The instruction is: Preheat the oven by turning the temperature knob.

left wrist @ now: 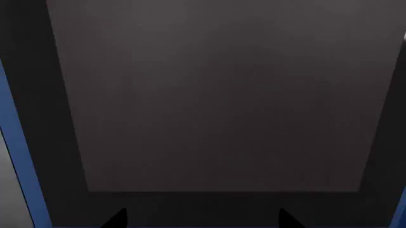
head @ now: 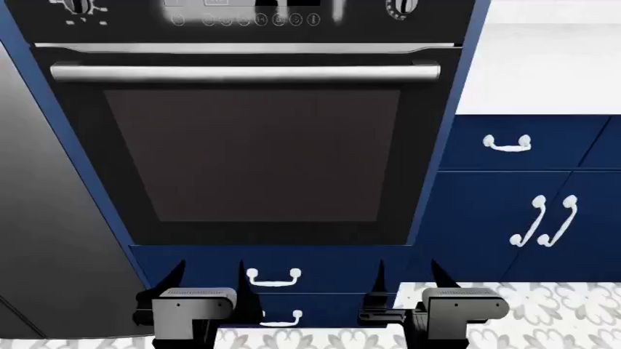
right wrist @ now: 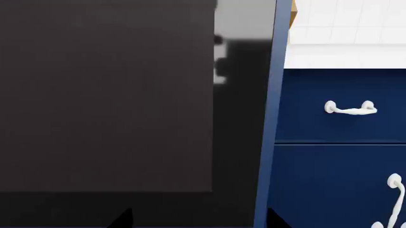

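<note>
The oven [head: 252,153] fills the head view: dark glass door, long silver bar handle [head: 243,73], button panel [head: 243,19] along the top. Two knobs are cut by the view's upper edge. The left knob [head: 78,6] has white marks like numerals under it and looks like the temperature knob. The right knob [head: 401,7] is ringed by small ticks. My left gripper [head: 209,280] and right gripper [head: 409,280] are open and empty, low before the drawers, far below the knobs. The left wrist view shows the glass door [left wrist: 222,95]. The right wrist view shows the door [right wrist: 108,95] too.
Blue drawers with white handles [head: 273,275] sit under the oven. Blue cabinets [head: 514,189] with white handles [head: 507,143] stand to the right, also in the right wrist view [right wrist: 351,108]. A grey panel [head: 39,218] stands at the left. The floor [head: 553,309] is patterned.
</note>
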{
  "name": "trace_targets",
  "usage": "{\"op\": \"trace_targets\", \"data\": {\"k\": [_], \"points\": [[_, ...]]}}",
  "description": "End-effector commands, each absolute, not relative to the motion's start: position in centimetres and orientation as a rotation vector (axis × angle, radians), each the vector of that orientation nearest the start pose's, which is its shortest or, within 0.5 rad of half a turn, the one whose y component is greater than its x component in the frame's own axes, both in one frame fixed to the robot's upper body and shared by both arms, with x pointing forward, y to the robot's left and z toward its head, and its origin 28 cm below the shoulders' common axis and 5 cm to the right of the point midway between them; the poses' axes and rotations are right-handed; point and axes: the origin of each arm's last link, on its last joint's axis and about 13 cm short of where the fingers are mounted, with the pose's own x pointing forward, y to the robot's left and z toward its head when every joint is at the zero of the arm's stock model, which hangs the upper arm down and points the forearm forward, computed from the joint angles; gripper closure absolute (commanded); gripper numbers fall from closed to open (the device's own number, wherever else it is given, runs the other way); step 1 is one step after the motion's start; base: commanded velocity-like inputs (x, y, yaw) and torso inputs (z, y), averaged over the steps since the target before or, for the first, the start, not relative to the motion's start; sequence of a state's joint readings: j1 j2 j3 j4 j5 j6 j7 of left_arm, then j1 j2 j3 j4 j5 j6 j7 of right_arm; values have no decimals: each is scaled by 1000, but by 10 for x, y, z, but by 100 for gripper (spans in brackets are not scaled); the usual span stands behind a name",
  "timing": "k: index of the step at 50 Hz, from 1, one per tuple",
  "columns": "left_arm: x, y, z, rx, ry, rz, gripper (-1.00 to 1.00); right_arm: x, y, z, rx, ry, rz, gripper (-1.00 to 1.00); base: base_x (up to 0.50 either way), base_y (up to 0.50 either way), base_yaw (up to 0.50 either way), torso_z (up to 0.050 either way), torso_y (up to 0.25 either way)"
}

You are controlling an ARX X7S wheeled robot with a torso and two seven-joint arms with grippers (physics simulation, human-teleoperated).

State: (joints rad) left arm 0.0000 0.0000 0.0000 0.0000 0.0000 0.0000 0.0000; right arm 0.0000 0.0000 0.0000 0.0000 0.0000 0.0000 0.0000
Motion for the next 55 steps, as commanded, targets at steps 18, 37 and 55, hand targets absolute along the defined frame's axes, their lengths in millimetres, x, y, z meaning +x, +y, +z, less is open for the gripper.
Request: {"op": "trace_targets", "data": {"k": [18,37,55], "points": [[214,209,20,14,-63,24,-100,206,-94,22,-89,-135,-86,-100,0,0,0,0,0],[220,220,168,32,-702,50,-100,199,-101,156,-82,-654,-185,-100,0,0,0,0,0],[223,227,219,8,-903,78,-100,194,-105,206,-83,-839,-203,-100,0,0,0,0,0]]}}
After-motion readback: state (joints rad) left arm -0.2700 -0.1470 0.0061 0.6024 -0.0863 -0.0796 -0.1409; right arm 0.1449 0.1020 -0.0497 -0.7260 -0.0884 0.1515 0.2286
